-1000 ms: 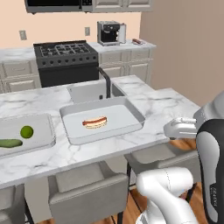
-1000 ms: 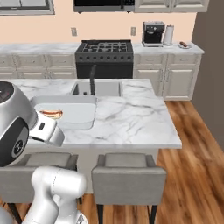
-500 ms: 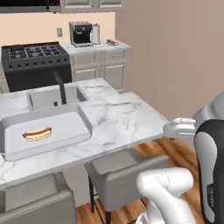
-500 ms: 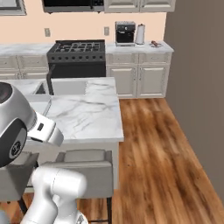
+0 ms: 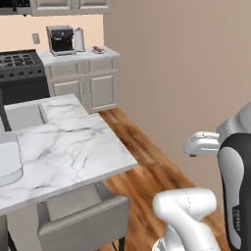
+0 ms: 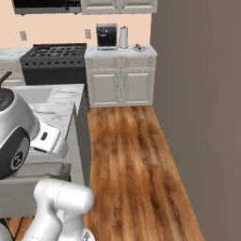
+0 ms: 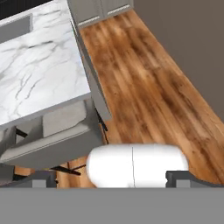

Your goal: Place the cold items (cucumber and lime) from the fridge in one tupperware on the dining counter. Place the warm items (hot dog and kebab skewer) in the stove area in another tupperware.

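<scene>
The white marble dining counter (image 5: 63,142) fills the left of the left base view, and its corner shows in the hand view (image 7: 39,65). A pale grey tupperware (image 5: 9,159) peeks in at the far left edge, its contents cut off. The black stove (image 6: 52,59) stands at the back between marble tops. A small reddish item (image 6: 138,47), too small to identify, lies on the top to the stove's right. My gripper (image 7: 111,181) is open over the wooden floor beside the counter, its dark fingertips (image 7: 41,179) wide apart with nothing between them.
A grey stool (image 5: 83,220) is tucked under the counter's near edge. A sink (image 5: 22,117) is set into the counter. A coffee machine (image 6: 107,36) and a white roll (image 6: 123,37) stand on the cream cabinets. A tall grey wall (image 6: 197,117) bounds the wooden floor (image 6: 127,160) on the right.
The whole picture has shifted: the base has moved sideways to the right. The cucumber, the lime and the hot dog's tupperware have slid out to the left; the floor and wall have come in.
</scene>
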